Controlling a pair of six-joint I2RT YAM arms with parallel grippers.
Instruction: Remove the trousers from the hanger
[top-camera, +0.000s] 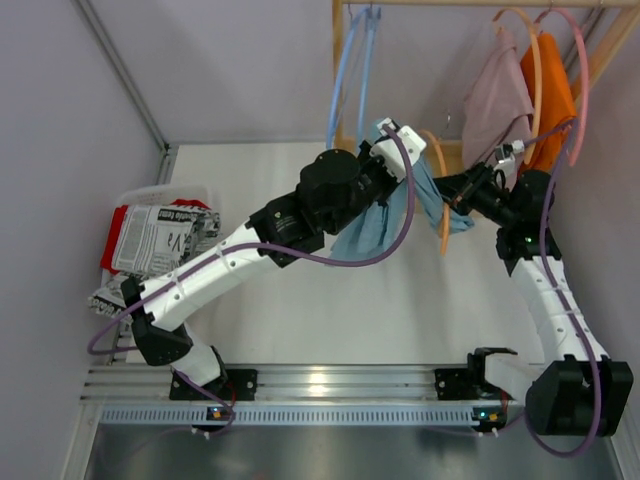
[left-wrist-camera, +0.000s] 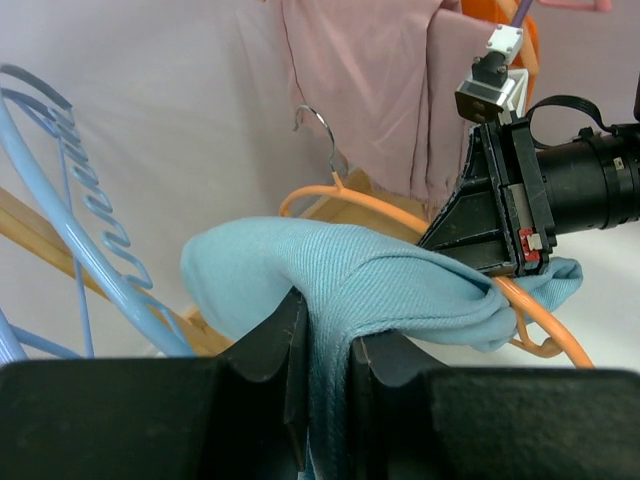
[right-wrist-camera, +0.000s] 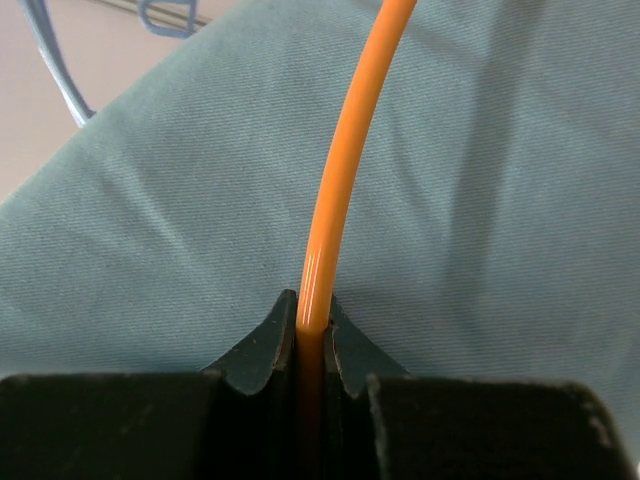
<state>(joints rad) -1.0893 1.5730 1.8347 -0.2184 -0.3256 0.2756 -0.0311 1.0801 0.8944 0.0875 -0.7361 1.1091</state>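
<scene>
Two claws meet at one orange hanger. The right claw is pressed together on the hanger's thin wire, and the orange rod runs straight up from between its jaws. The light blue trousers are draped over this hanger and trail down to its left in the top view, above the counter. The left claw, just left of the hanger, pinches a fold of that blue cloth between its jaws (the cloth humps up over the black fingers and runs on toward the wire). Blue cloth fills most of the background behind the wire in the right wrist view, lying close against the right claw's tips.

Behind the hanger and to its right, the dusty mauve trousers and the orange trousers hang side by side from a wooden rack. Behind the hanger and to its left, pale blue hangers dangle from the same rack. Far to the hanger's left, well apart from it, the white trousers with black print lie piled on the red trousers in a white bin.
</scene>
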